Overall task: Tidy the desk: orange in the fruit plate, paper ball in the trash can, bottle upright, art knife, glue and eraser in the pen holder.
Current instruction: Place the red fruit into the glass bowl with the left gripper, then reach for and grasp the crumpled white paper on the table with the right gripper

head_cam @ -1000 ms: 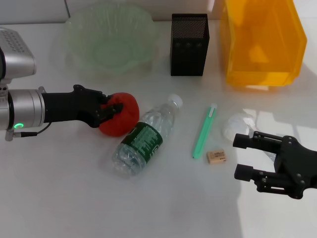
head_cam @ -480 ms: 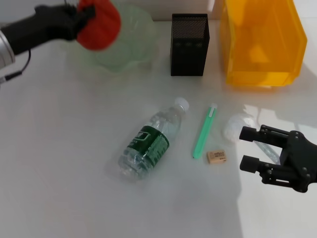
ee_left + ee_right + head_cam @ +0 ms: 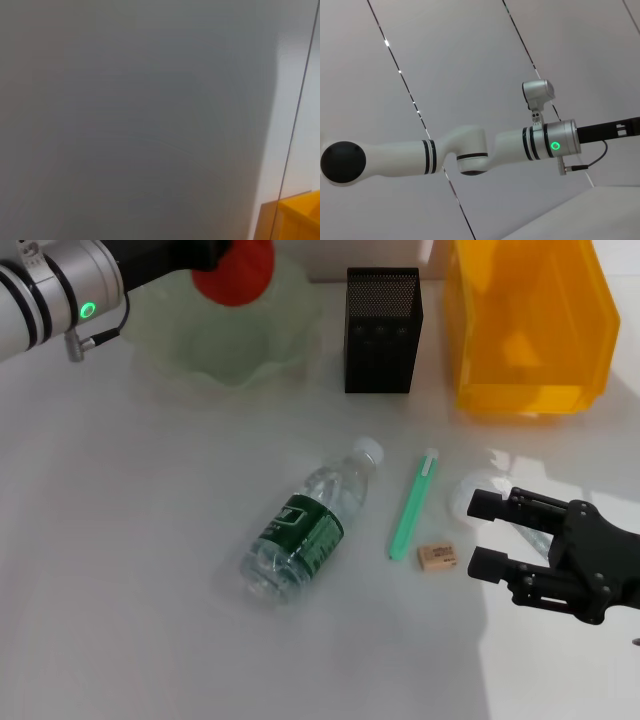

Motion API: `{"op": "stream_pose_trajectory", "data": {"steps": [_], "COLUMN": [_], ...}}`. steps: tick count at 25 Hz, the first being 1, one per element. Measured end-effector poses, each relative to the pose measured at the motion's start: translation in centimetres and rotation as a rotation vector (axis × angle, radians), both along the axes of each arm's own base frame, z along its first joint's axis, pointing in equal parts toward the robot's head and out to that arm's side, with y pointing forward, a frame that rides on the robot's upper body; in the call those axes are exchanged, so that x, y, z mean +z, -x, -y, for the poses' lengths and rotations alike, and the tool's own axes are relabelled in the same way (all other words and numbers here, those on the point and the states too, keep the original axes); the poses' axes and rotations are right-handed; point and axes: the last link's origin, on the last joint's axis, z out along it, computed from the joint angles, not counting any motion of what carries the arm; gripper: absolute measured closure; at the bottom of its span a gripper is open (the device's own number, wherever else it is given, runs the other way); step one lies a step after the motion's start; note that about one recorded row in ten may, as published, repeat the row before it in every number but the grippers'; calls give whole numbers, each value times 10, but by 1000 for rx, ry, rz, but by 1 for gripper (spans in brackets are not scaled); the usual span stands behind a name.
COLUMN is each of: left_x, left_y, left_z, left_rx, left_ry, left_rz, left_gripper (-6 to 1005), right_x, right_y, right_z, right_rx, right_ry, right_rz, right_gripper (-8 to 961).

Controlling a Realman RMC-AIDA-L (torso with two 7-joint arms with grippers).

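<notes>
In the head view my left gripper [image 3: 220, 256] is shut on the red-orange orange [image 3: 240, 276] and holds it in the air over the back of the pale green fruit plate [image 3: 175, 360]. The bottle [image 3: 305, 532] lies on its side mid-table, cap toward the back right. A green pen-like stick [image 3: 413, 504] lies to its right, and the tan eraser [image 3: 437, 557] lies by the stick's near end. My right gripper [image 3: 484, 534] is open just right of the eraser, with the white paper ball [image 3: 470, 492] beside its far finger. The black mesh pen holder [image 3: 383, 330] and the yellow-orange trash can [image 3: 525, 325] stand at the back.
The left wrist view shows a grey wall and a corner of the trash can [image 3: 300, 215]. The right wrist view shows my left arm [image 3: 470, 150] against a panelled wall. Bare white tabletop lies left of the bottle and along the front edge.
My left gripper carried the orange up off the table beside the bottle, then back, over the fruit plate. The bottle shifted slightly. My right gripper edged left toward the eraser and paper ball.
</notes>
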Motion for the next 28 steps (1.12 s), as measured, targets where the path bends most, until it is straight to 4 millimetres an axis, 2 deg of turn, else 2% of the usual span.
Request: {"op": "stream_pose_trajectory", "data": {"steps": [4,10,11,12,13,14,15,16,17,18,19,20,21,22,23,24,25,28], "left_x": [3,9,12,16,16,21,21,28,28,31,33,33,33,33,33,35,36,36], "left_y": [0,6,6,7,7,9,9,20,20,25,33,33,33,33,33,47,51,51], "left_z": [0,16,30,44,44,57,57,80,80,90,103,103,103,103,103,120,122,122], "left_rx": [10,-31,-93,-152,-152,-208,-208,-275,-275,-302,-323,-323,-323,-323,-323,-325,-314,-314], "left_ry": [-13,25,70,114,114,159,159,250,250,306,384,384,384,384,384,461,461,461], "left_rz": [46,107,135,153,153,163,163,157,157,138,109,109,109,109,109,70,67,67], "left_gripper": [843,617,579,541,504,466,346,226,220,214,208,202,196,190,184,178,172,154], "right_x": [-1,4,13,13,21,44,44,70,70,83,107,107,126,126,131,136,136,132], "right_y": [-2,-1,-3,-3,-4,-7,-7,-3,-3,1,15,15,32,32,42,62,62,87], "right_z": [-2,-7,-12,-12,-16,-26,-26,-37,-37,-42,-54,-54,-66,-66,-72,-84,-84,-105], "right_rx": [-19,-37,-62,-62,-85,-139,-139,-163,-163,-169,-187,-187,-231,-231,-265,-318,-318,-347], "right_ry": [-11,-51,-80,-80,-91,-82,-82,-46,-46,-13,43,43,90,90,119,142,142,146], "right_rz": [9,-16,-32,-32,-36,-30,-30,5,5,46,164,164,332,332,430,632,632,878], "right_gripper": [259,268,269,271,272,273,275,276,277,279,280,282,283,284,286,287,289,293]}}
